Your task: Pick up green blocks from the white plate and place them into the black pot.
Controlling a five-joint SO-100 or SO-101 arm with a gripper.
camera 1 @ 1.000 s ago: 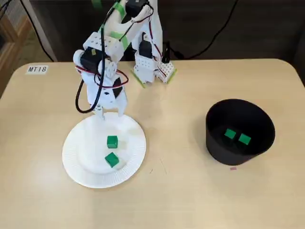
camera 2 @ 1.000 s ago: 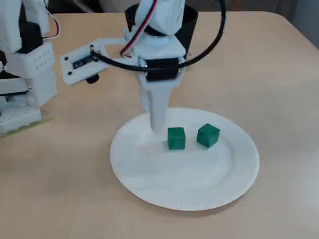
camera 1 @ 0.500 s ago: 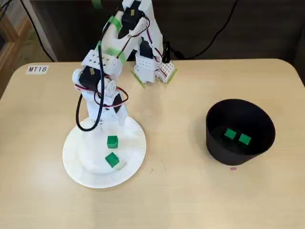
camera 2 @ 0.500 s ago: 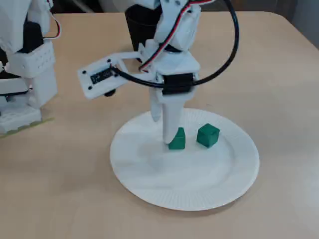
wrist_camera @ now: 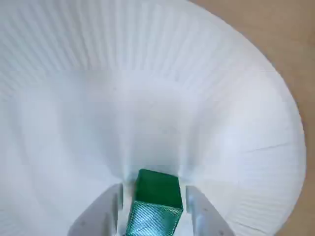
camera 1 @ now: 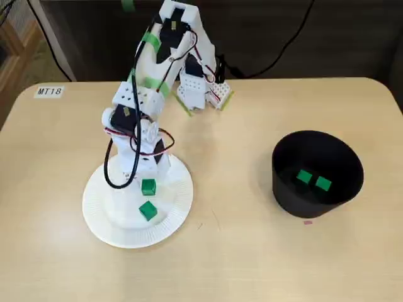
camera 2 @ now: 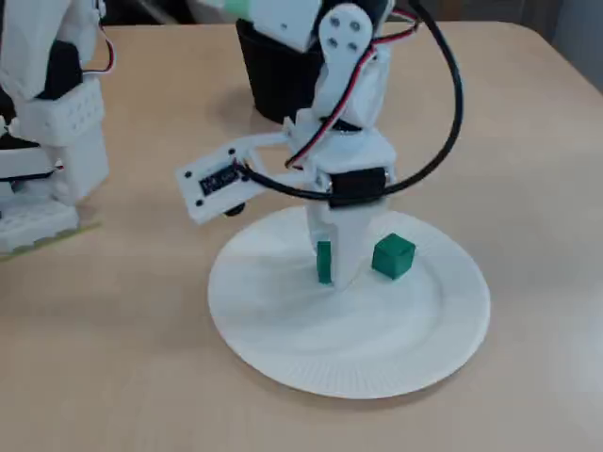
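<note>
While the gripper (wrist_camera: 155,209) stands low over the white plate (wrist_camera: 221,98), its fingers (wrist_camera: 104,216) flank one green block (wrist_camera: 156,189) with a thin gap on each side, so it reads as open around the block, not yet clamped. The block looks slightly off centre between them, so a close from here could push or twist it before both fingers bite, and it might squirt forward along the smooth plate. The fingertips seem to be at or very near the plate's surface, so any sideways drag could shift the light plate. A second green block (camera 2: 393,256) lies just beside the gripper on the plate and could be knocked by a swing in that direction. Room for the carry looks generous: in the fixed view from above, the black pot (camera 1: 315,202) stands well apart to the right, with bare table (camera 1: 233,251) between. Its mouth is wide, with two green blocks (camera 1: 304,177) already inside. Its tall wall is the one edge to clear, so a low carry risks clipping the rim.
</note>
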